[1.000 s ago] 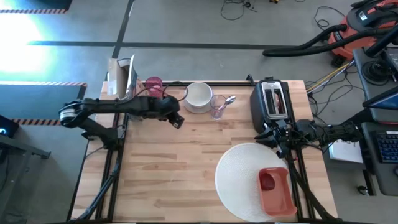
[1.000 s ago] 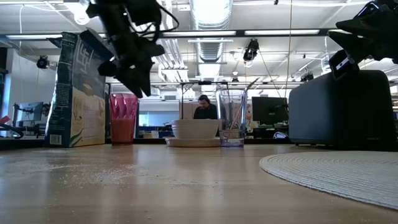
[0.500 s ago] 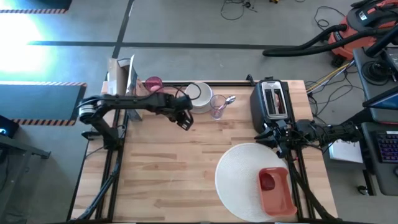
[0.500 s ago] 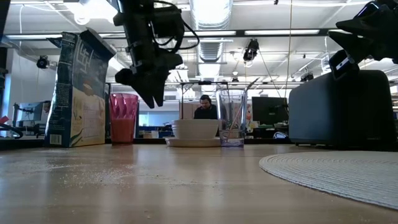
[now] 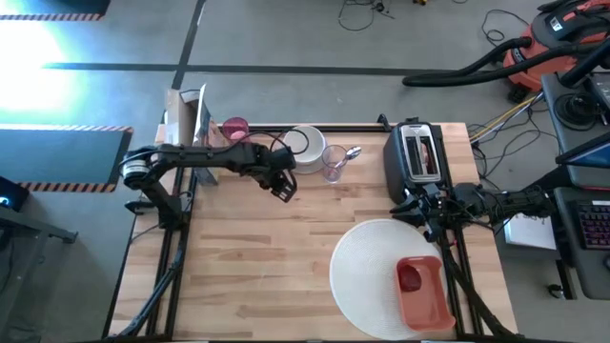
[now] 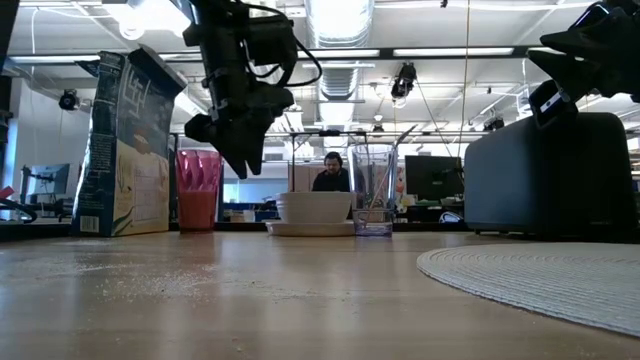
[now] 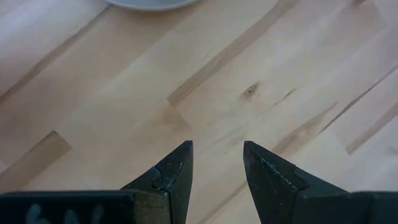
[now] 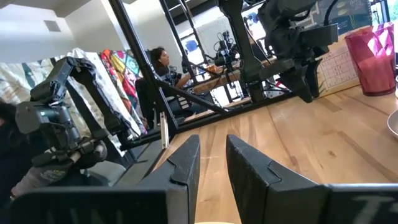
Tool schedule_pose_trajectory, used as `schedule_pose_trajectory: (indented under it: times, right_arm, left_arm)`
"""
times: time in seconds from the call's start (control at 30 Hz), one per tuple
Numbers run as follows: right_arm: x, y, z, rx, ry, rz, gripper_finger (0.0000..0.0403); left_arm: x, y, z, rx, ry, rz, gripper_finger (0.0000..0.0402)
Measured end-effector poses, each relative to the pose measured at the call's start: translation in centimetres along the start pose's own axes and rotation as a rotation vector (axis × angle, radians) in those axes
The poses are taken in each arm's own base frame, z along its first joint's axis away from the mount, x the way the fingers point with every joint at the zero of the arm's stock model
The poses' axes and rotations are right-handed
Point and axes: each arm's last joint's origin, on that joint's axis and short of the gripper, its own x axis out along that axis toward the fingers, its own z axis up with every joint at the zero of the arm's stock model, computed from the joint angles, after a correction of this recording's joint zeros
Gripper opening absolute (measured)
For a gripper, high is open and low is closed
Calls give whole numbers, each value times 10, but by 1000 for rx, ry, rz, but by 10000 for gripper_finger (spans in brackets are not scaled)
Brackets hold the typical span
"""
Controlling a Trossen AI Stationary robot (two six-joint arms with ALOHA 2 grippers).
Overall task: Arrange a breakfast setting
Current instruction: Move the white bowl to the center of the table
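Observation:
A white bowl (image 5: pixel 305 145) sits on a small pale plate (image 6: pixel 312 229) at the table's far edge. Beside it a clear pinkish cup (image 5: pixel 334 164) holds a metal spoon (image 5: pixel 351 152). The round white woven placemat (image 5: pixel 381 272) lies near right, with a red tray (image 5: pixel 424 295) on it holding a small red fruit (image 5: pixel 410 278). My left gripper (image 5: pixel 283 187) hangs open above bare wood just left of and nearer than the bowl, pointing steeply down, nothing between its fingers (image 7: pixel 216 155). My right gripper (image 5: pixel 416 211) rests level near the toaster, its fingers a narrow gap apart (image 8: pixel 212 149).
A black toaster (image 5: pixel 417 157) stands at the far right. A cereal box (image 5: pixel 186 119) and a magenta cup (image 5: pixel 234 129) stand at the far left. Bare wood fills the table's middle and near left. A person shows in the room behind the bowl.
My left gripper has gone toward the table's right edge, closer to the bowl. It has sunk a little and tipped to point more steeply down. Most of this came early; it has hardly moved in the last half second. Its fingers stay apart.

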Motion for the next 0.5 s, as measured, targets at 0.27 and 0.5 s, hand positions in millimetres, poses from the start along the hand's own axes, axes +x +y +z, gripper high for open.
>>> schedule_pose_trajectory:
  times: [0.27, 0.5]
  right_arm:
    - [0, 0, 0, 0, 0, 0, 68]
    - [0, 0, 0, 0, 0, 0, 68]
  left_arm:
    - [-6, -5, 8, 173, -67, -27, 125]
    - [-8, -12, 22, 501, -247, -36, 125]
